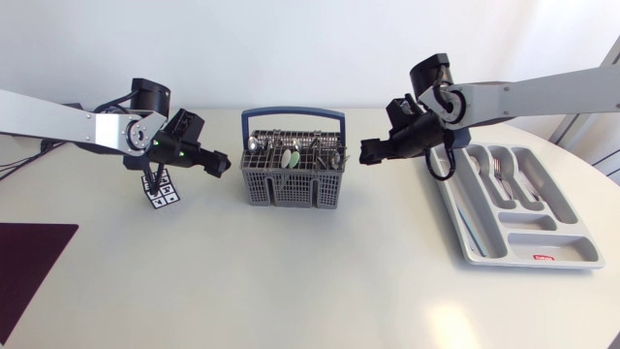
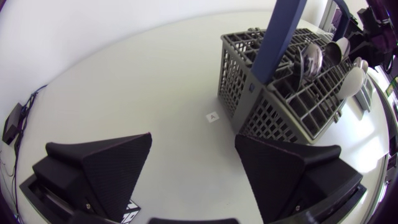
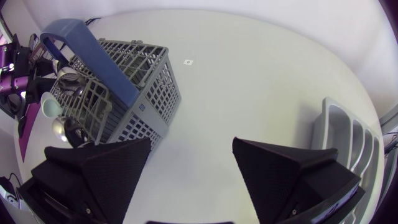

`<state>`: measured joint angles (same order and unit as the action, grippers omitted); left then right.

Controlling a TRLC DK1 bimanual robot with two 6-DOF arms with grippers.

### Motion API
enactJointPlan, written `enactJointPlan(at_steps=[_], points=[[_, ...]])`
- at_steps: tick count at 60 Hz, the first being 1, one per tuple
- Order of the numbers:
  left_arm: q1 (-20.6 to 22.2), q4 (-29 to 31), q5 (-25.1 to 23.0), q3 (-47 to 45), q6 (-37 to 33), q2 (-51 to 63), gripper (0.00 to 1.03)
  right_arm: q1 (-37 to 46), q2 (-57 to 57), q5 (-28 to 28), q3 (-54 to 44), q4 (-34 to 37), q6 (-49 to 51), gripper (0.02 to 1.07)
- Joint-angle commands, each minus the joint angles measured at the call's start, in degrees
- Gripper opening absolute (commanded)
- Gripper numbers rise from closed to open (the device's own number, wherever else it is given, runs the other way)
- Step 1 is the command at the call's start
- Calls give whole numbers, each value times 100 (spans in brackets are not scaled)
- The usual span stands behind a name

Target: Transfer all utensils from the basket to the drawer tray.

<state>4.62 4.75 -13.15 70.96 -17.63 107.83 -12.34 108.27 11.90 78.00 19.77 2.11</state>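
Flanking the grey plastic lattice basket at 9 and 3 o'clock, your matte black left gripper and right gripper gape empty. Snag its blue arched handle and the steel utensils inside may spill.

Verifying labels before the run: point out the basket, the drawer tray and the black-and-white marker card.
basket (image 1: 281, 187), head view, on its grey front wall.
drawer tray (image 1: 562, 242), head view, on the bare crosswise end compartment.
black-and-white marker card (image 1: 163, 198), head view, on its printed face.
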Motion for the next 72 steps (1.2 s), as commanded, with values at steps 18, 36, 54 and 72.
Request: enactJointPlan(at_steps=[18, 36, 54, 72], points=[[162, 764, -1120, 1104, 638, 950, 59, -111, 1118, 875, 1016, 247, -896, 14], [522, 1063, -1401, 726, 392, 616, 58, -295, 889, 1368, 752, 431, -888, 12], [707, 1071, -1401, -56, 181, -60, 58, -506, 80, 1464, -478, 396, -475, 12], [417, 1036, -1401, -144, 128, -148, 59, -67, -60, 1297, -593, 185, -554, 12]])
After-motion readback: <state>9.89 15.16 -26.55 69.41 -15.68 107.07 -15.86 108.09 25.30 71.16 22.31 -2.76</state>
